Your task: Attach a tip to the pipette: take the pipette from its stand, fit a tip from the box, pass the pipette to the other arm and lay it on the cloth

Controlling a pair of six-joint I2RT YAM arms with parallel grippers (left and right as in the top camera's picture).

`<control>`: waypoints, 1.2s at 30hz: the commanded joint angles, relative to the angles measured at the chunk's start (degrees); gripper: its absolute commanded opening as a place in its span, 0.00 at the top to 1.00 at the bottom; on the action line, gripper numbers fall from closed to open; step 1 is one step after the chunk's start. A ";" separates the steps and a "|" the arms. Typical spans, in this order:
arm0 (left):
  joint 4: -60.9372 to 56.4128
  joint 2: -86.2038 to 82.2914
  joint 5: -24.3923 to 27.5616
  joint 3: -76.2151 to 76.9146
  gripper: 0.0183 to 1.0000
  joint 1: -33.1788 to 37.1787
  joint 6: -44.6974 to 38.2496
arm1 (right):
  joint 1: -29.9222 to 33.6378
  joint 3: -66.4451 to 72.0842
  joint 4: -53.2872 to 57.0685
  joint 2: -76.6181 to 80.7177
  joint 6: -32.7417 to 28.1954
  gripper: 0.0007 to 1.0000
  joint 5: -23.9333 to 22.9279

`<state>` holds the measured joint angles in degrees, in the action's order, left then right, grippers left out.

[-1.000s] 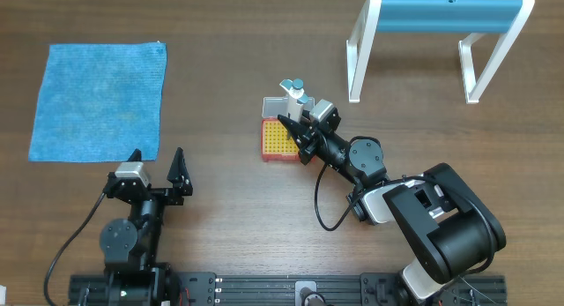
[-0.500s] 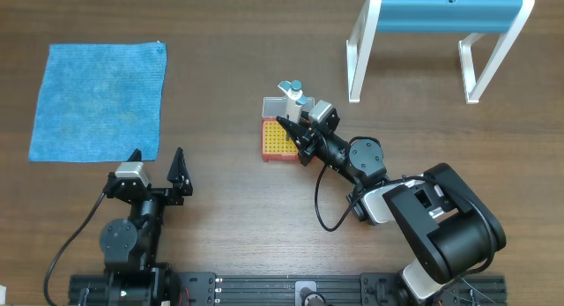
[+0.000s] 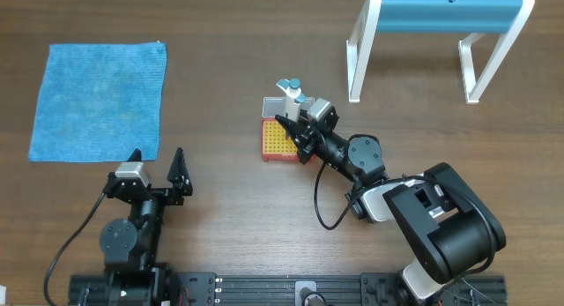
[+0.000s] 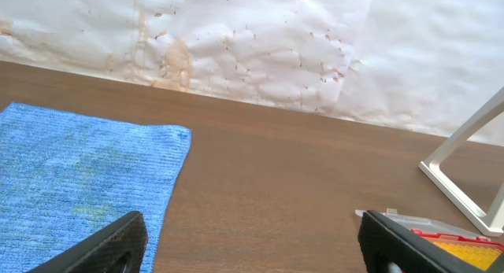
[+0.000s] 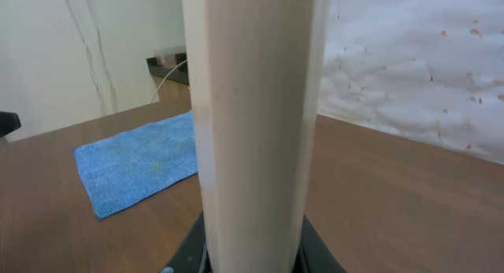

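My right gripper hangs over the tip box, a red tray of yellow tips with its clear lid open. It is shut on the white pipette, whose blue-and-grey capped head points away from the arm. In the right wrist view the pipette body stands as a broad white column between the black fingers. The blue cloth lies flat at the far left. Below it, near the base, my left gripper stands open and holds nothing. The left wrist view shows the cloth and a corner of the tip box.
The pipette stand, a white frame with a blue top bar, stands at the back right with nothing hanging on it. One of its white legs shows in the left wrist view. Bare wooden table lies between the two arms.
My right gripper and the pipette have barely moved over the tip box. The left arm has not moved.
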<state>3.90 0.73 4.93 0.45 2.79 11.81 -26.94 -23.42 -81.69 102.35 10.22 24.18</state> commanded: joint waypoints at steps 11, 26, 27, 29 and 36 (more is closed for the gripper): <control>0.39 -0.33 -0.22 -0.13 0.14 -0.20 -0.33 | 0.28 -1.09 2.14 -0.11 -2.80 0.92 0.33; 0.39 -0.33 -0.22 -0.13 0.13 -0.20 -0.33 | 0.24 1.88 9.18 0.66 -5.44 0.92 0.33; 0.39 -0.33 -0.22 -0.13 0.14 -0.20 -0.33 | 0.24 1.88 9.46 0.66 -6.05 0.92 0.33; 0.39 -0.33 -0.22 -0.13 0.14 -0.20 -0.33 | 0.24 1.88 9.35 0.66 -6.29 0.92 0.33; 0.39 -0.33 -0.22 -0.13 0.14 -0.20 -0.33 | 0.31 0.74 1.03 0.59 -6.23 0.92 0.37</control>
<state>3.90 0.73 4.95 0.45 2.79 11.81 -26.94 -23.33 -78.72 101.34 5.26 24.67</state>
